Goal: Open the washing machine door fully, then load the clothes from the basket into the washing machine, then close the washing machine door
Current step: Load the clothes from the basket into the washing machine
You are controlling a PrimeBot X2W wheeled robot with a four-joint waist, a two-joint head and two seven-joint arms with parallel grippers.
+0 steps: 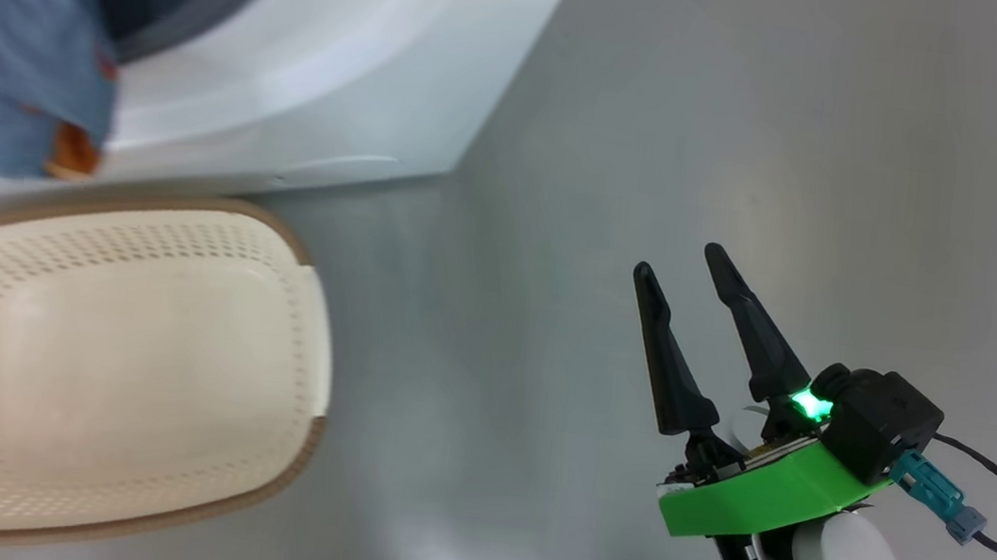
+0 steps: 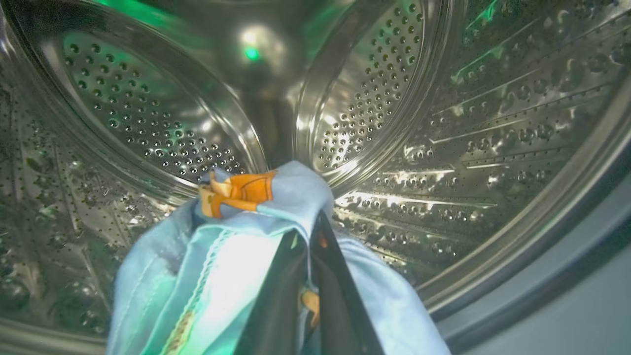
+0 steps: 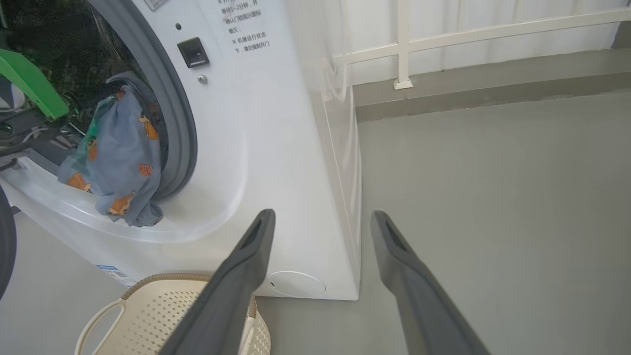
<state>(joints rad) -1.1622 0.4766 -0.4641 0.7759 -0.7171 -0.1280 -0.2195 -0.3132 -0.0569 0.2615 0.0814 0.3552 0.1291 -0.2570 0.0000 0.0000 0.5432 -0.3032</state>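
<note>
The basket [image 1: 117,366] stands on the floor [image 1: 673,102] just before the washing machine [image 1: 316,58], below its opening and toward its left side. The clothes [image 1: 5,39] hang over the lower lip of that opening, above the basket's far edge, partly inside the drum [image 2: 394,123]; they seem to rest on the lip, though the views leave this unsure. The left gripper [image 2: 310,231] reaches into the drum with a fold of the clothes between its fingers. The right gripper [image 1: 677,259] is well to the right of the basket, over bare floor beyond the machine's right front corner. A railing [image 3: 402,44] runs behind the machine's right side.
</note>
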